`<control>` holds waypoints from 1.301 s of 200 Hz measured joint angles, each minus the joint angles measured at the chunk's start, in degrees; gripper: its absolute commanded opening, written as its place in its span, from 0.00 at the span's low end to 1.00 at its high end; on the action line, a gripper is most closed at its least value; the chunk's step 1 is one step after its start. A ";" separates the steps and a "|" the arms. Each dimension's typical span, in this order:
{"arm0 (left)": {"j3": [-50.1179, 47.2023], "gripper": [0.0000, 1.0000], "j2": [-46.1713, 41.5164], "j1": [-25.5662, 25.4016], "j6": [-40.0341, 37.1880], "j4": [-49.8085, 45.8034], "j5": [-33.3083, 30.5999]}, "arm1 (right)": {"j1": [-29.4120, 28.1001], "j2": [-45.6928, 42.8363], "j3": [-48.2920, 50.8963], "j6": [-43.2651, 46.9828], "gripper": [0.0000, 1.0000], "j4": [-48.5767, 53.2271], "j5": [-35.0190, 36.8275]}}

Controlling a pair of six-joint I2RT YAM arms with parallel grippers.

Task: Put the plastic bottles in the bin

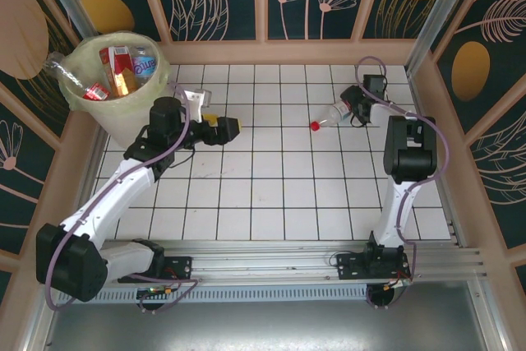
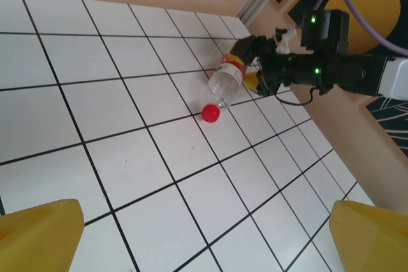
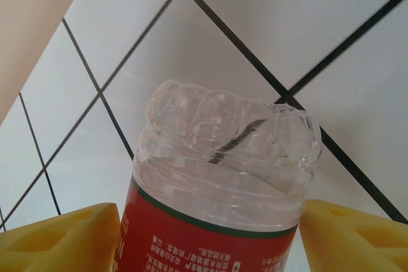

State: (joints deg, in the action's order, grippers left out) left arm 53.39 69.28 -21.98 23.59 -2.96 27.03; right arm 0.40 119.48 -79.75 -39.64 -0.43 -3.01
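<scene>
A clear bottle (image 3: 229,157), ribbed and crinkled at its base, with a red label and red cap, lies on its side on the white tiled table (image 1: 271,195), right of centre. The right gripper (image 1: 355,108) has its blocky yellow pads (image 3: 64,240) closed against both sides of it. The left gripper (image 2: 205,237) gapes wide, holding nothing, with the bottle well beyond it. At upper left, the round cream bin (image 1: 115,113) holds other bottles (image 1: 123,67).

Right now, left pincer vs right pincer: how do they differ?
Load: the left pincer is empty; the right pincer holds the base end of a clear, red-capped bottle lying on the table.
Jaws: the left pincer is wide open; the right pincer is closed against the bottle's sides.
Place: the left pincer sits beside the bin; the right pincer is toward the far right.
Shared: yellow fingers, both over the table.
</scene>
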 measured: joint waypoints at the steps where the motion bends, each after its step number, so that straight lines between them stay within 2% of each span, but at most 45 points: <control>1: 0.00 0.99 0.11 -0.13 0.02 -0.02 -0.04 | -0.02 0.04 -0.07 0.00 0.80 0.00 0.00; 89: 0.04 0.99 5.11 -6.14 -0.59 -0.02 -3.54 | -3.50 4.00 -5.01 3.63 0.71 0.90 -0.02; 166: 0.09 0.99 6.25 -6.67 -0.57 -0.04 -5.73 | -8.81 6.47 -9.22 8.31 0.58 2.01 0.13; 232: 0.09 0.99 4.79 -6.67 -0.61 -0.31 -8.04 | -13.57 6.01 -8.83 17.33 0.58 2.19 -0.24; 260: 0.09 0.99 4.13 -6.67 -0.61 -0.42 -8.46 | -15.32 3.72 -5.53 23.10 0.63 2.21 -2.75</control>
State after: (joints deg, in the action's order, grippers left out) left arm 53.47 73.41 -28.64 22.98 -3.38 18.57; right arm -14.92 123.20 -85.27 -16.53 1.78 -5.76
